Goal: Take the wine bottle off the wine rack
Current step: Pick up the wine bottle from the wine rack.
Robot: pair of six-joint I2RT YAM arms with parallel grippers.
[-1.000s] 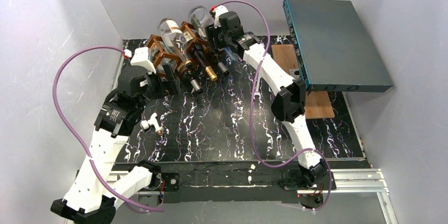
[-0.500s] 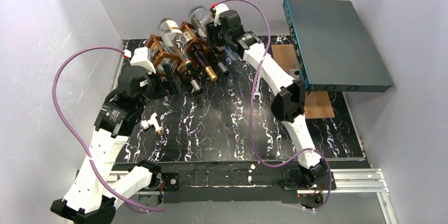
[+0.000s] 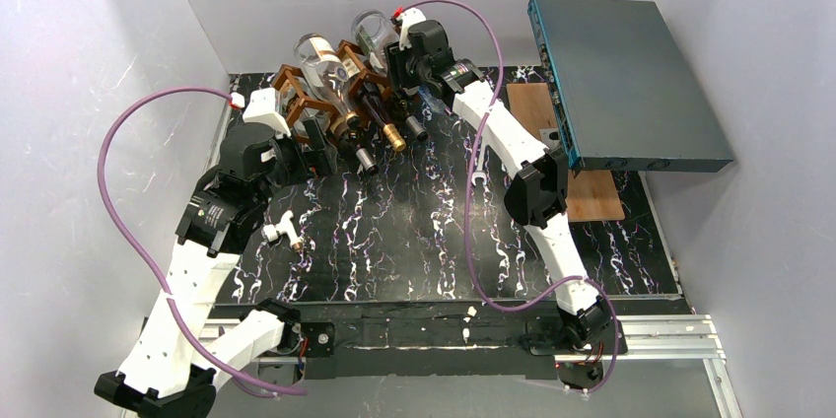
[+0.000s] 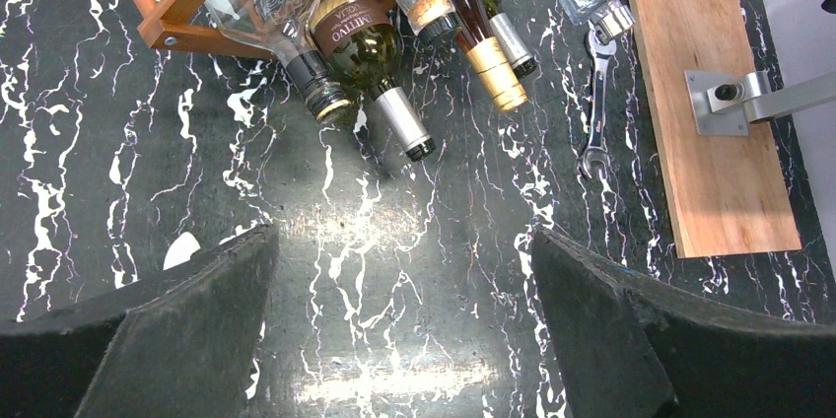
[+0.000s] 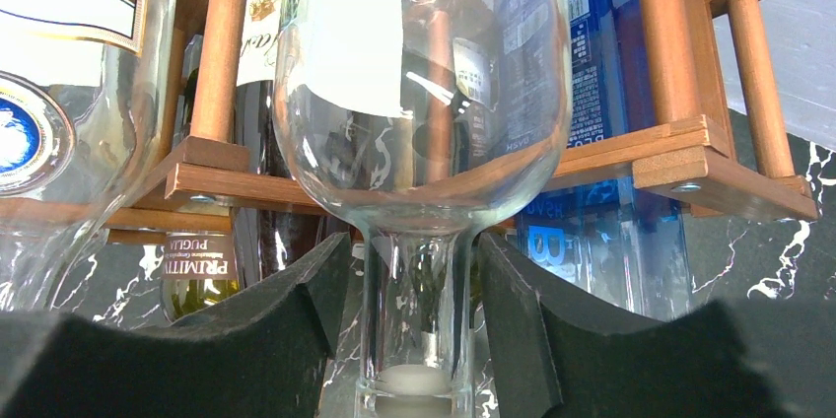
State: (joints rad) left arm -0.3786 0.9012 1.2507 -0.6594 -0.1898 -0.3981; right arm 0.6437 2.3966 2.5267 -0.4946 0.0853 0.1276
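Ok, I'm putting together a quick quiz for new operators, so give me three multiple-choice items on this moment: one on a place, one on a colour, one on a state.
1. What lies between the fingers of the right end effector?
A. the neck of the clear bottle
B. a cork
C. nothing

2. What colour is the top of the table?
A. plain white
B. black with white veins
C. bare wood

3. What state is the left end effector in?
A. shut on a cork
B. shut, empty
C. open, empty

Answers:
1 A: the right wrist view shows the glass neck flanked by both pads.
2 B: every view shows dark marble streaked with white.
3 C: the left wrist view shows its fingers wide apart, with only the table between them.
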